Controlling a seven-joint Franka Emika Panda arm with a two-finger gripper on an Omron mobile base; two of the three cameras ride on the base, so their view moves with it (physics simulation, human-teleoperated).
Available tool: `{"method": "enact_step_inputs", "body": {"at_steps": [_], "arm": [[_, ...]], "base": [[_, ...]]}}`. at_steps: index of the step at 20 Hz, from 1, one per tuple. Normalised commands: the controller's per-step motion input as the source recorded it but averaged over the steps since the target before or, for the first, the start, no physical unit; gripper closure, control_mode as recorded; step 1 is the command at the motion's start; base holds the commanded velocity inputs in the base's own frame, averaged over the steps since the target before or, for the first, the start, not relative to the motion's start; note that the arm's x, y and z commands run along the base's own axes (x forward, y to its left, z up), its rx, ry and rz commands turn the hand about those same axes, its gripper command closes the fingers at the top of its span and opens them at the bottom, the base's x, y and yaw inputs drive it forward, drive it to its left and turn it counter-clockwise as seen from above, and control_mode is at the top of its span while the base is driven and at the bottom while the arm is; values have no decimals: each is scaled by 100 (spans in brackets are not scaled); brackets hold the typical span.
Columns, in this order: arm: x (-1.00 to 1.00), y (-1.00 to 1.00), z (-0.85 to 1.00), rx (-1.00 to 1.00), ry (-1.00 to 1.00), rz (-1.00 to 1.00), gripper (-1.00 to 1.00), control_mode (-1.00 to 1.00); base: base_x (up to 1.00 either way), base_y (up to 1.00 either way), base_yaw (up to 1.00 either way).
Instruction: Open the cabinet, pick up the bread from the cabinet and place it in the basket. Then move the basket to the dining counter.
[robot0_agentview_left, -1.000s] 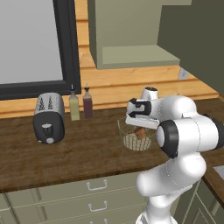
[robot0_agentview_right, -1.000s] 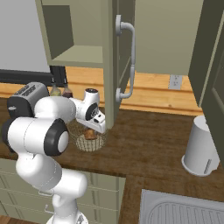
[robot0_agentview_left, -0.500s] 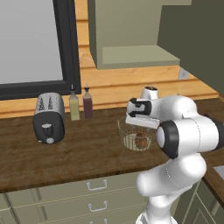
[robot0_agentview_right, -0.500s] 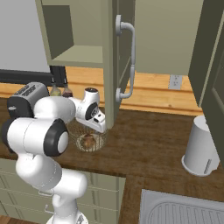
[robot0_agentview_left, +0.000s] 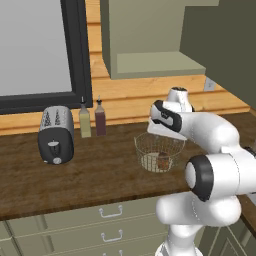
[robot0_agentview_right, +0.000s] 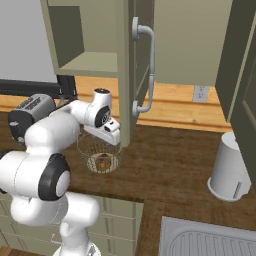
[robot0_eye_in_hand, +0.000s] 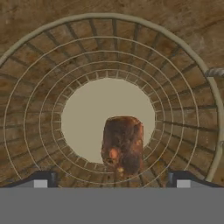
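**One loaf lying in the wire basket, fingers spread clear above it**

Two dark fingertips (robot0_eye_in_hand: 41, 178) are poking up at the bottom of the hand view, standing wide apart and gripping nothing — the gripper (robot0_eye_in_hand: 109, 180) is hanging released over the basket's mouth. From both base views the fingers themselves are being hidden behind the white hand and the arm's bulk, so the gap is hard to read there.

The bread (robot0_eye_in_hand: 122, 144) is lying inside the basket (robot0_eye_in_hand: 26, 109), on the edge of its beige disc base and reaching onto the mesh wall. It is looking small, dark brown, rounded at the ends, with orange flecks in the crust. In the left base view it is showing as a dim brown lump through the mesh (robot0_agentview_left: 163, 161).

The basket is sitting on the dark wood top over the olive drawers (robot0_agentview_left: 111, 212), right of the toaster (robot0_agentview_left: 56, 134) and two bottles (robot0_agentview_left: 93, 118).

The cabinet (robot0_agentview_right: 87, 35) is standing open — its door (robot0_agentview_right: 131, 70) is seen nearly edge-on, the silver handle (robot0_agentview_right: 147, 70) facing right. A white canister (robot0_agentview_right: 228, 167) is standing well apart, its top partly cut by the dark panel at the frame edge.
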Motion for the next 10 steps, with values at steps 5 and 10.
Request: {"method": "enact_step_inputs", "body": {"at_steps": [5,10], "arm": [[-56,-3,8,-2,0,-7,-100,-100],[-42,-24,0,0,0,-9,-100,-100]], "base": [[0,0,0],[0,0,0]]}}
